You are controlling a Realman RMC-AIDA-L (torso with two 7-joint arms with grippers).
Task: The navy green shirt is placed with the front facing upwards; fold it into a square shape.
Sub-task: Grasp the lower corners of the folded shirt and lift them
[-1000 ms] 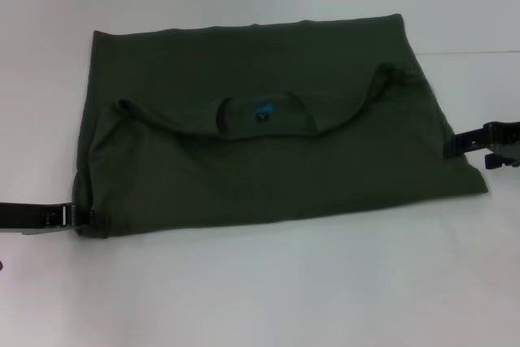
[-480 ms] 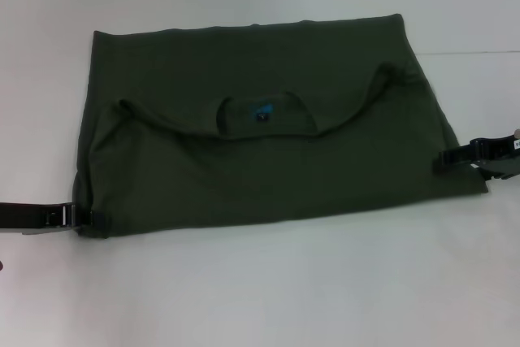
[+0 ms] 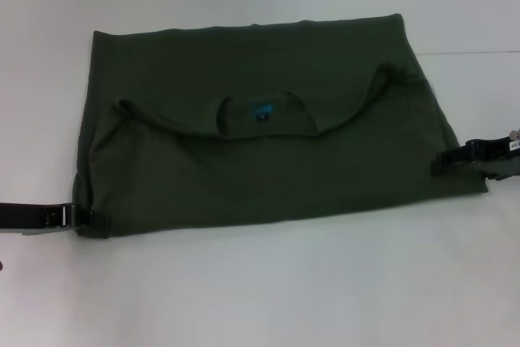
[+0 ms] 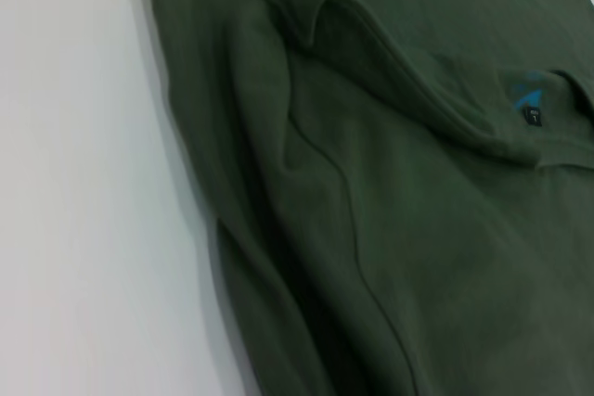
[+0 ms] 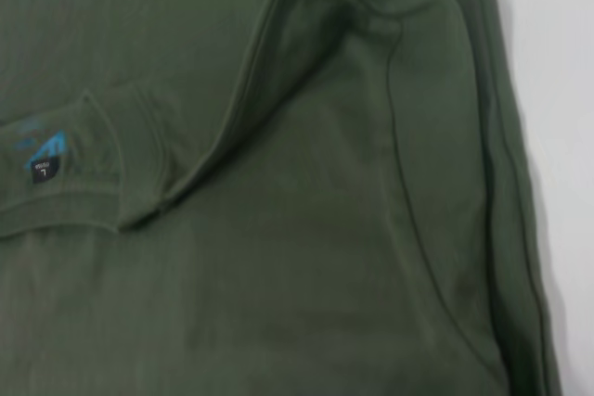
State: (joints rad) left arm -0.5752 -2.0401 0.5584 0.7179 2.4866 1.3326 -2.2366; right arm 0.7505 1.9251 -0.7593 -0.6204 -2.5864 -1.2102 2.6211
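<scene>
White, bare surface [image 3: 260,298] fills my head view, and the navy green shirt [image 3: 268,119] lies across the middle of it, already doubled over once: the round collar [image 3: 268,115] with its small blue neck label [image 3: 262,110] sits on top near the centre, and the folded layer's edge runs out from it toward both sides. No chest print shows, so I take it to be tucked inside the fold.

My left pincer [image 3: 81,219] is low at the shirt's near left corner, touching the cloth; whether it is clenched on the hem I cannot tell. My right pincer [image 3: 443,160] is at the right edge, just above the near corner, its tip against the fabric, and its grip is equally unclear to me.

Both wrist views show only bunched sleeve seams and the label, no fingers. I judge the two arms sit at opposite side edges so that the sides can be brought inward next, narrowing this wide rectangle toward a square. The right side edge slants, so that fold may land uneven.
</scene>
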